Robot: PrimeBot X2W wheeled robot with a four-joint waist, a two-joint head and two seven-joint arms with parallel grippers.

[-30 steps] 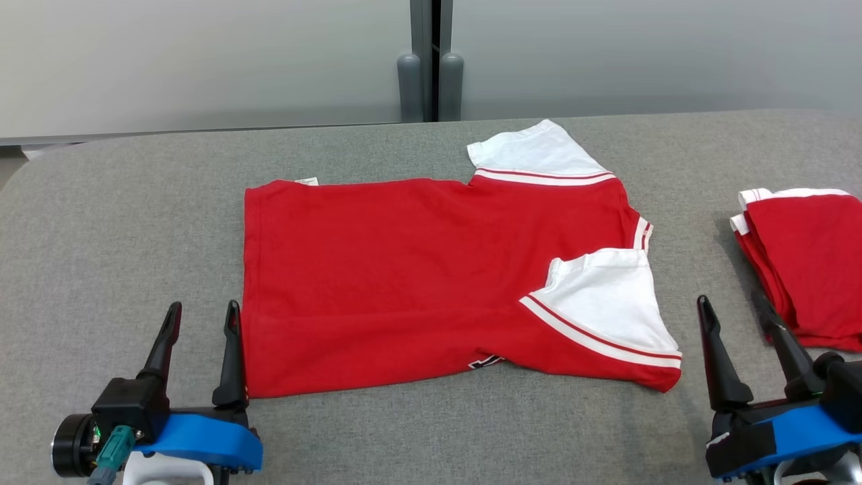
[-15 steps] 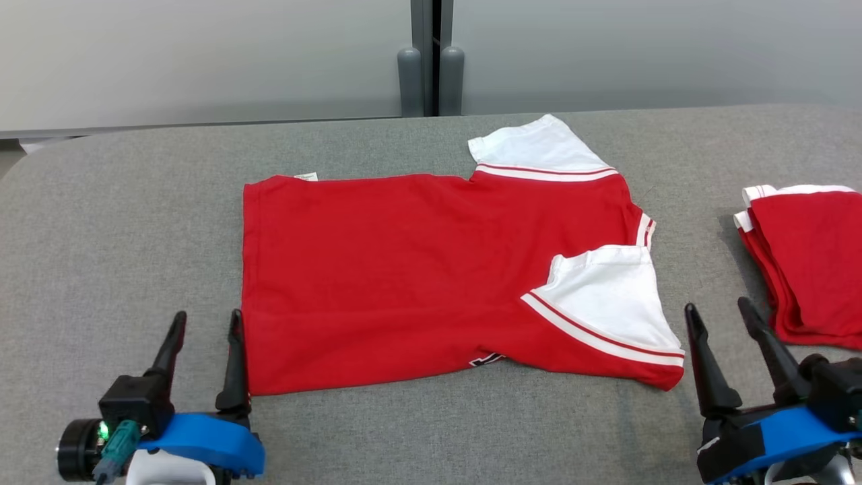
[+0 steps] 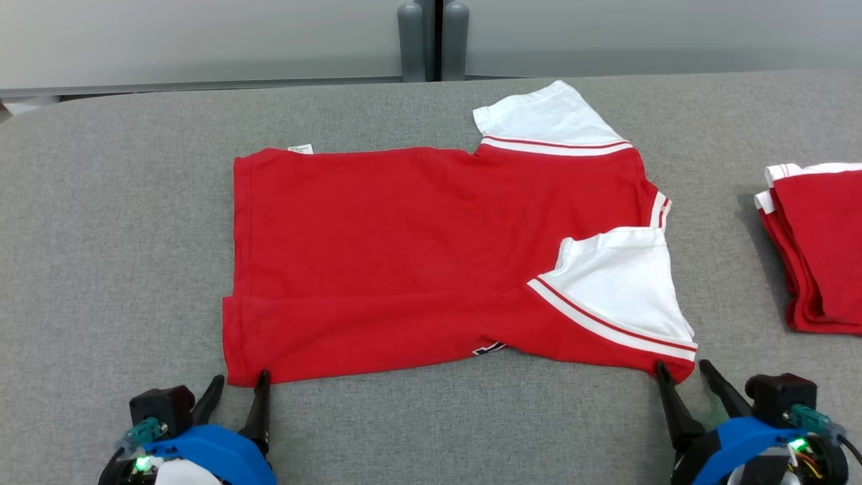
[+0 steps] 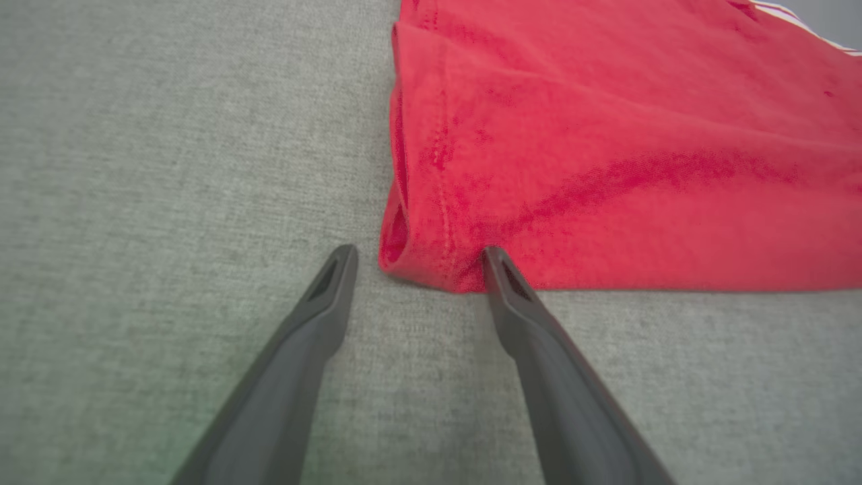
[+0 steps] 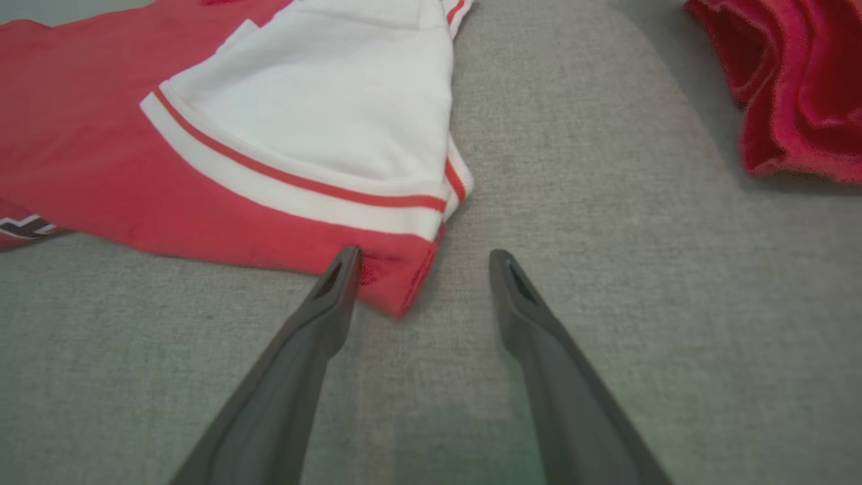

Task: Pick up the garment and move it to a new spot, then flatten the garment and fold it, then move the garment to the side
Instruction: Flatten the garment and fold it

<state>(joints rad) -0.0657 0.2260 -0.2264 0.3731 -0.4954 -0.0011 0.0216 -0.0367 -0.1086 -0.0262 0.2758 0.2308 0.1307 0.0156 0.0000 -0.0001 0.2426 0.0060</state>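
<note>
Garment place: the garment [image 3: 431, 263] lies spread flat across the middle of the table [image 3: 101, 236], with its hem toward the left edge and its collar end toward the right edge.
Garment shape: the near sleeve [image 3: 619, 289] is turned in over the red body, and the far sleeve [image 3: 539, 118] sticks out toward the far edge.
Handling: I judge it light, soft and limp. It will sag between two holds and drag a little on the cloth-covered top. It isn't fragile.
Where I take hold: at the two near corners, pinching every layer so the lower one doesn't peel away.
Left gripper: the left gripper [image 3: 240, 377] has its jaws spread wide and holds nothing. It straddles the near hem corner, with one fingertip touching the cloth edge.
Right gripper: the right gripper [image 3: 682, 365] is also wide apart and empty. One fingertip is at the near shoulder corner and the other is over bare table.
Surroundings: a stack of folded red garments [image 3: 818, 249] sits by the right edge, well apart from my right fingers. A small label [image 3: 300, 148] pokes out at the far hem corner.
In the way: nothing lies between either gripper and its corner. I'd keep any swing to the right short of that stack.
</note>
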